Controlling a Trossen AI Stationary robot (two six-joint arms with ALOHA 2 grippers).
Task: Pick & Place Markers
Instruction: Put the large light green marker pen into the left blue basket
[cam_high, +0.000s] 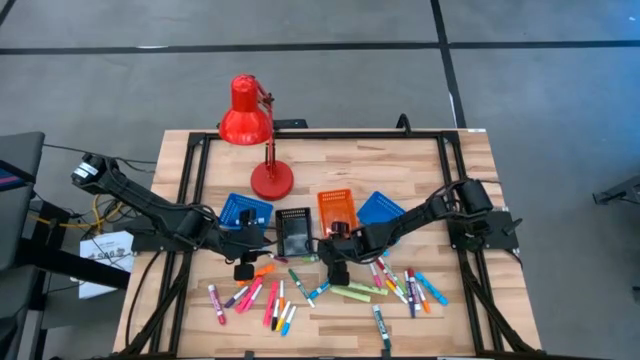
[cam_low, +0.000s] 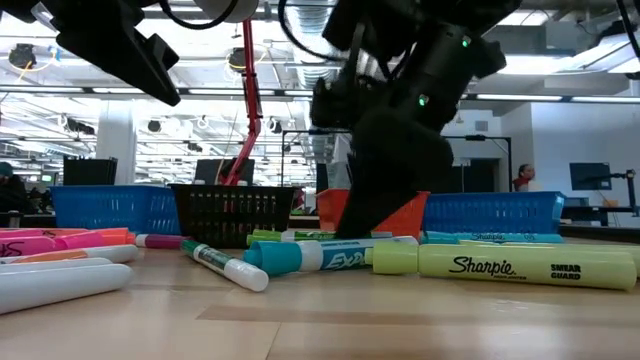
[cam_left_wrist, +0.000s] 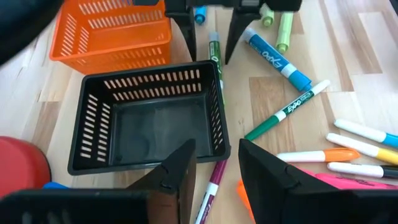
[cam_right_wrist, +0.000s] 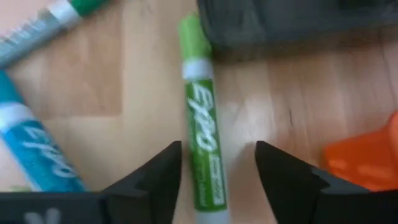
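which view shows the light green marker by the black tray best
Right wrist view: the light green marker lies between the open right claw. Left wrist view shows it beside the black tray; high and low views barely show it.

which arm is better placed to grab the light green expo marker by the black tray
Right. The right gripper straddles the light green Expo marker, fingers open either side. The left gripper hovers over the black tray.

Lime green marker (cam_right_wrist: 202, 143) w/ white band, black (cam_left_wrist: 149, 118) & orange trays (cam_left_wrist: 112, 31).

Two dark jointed arms, black wedge-shaped fingers (cam_left_wrist: 180, 174) (green indicator lights)
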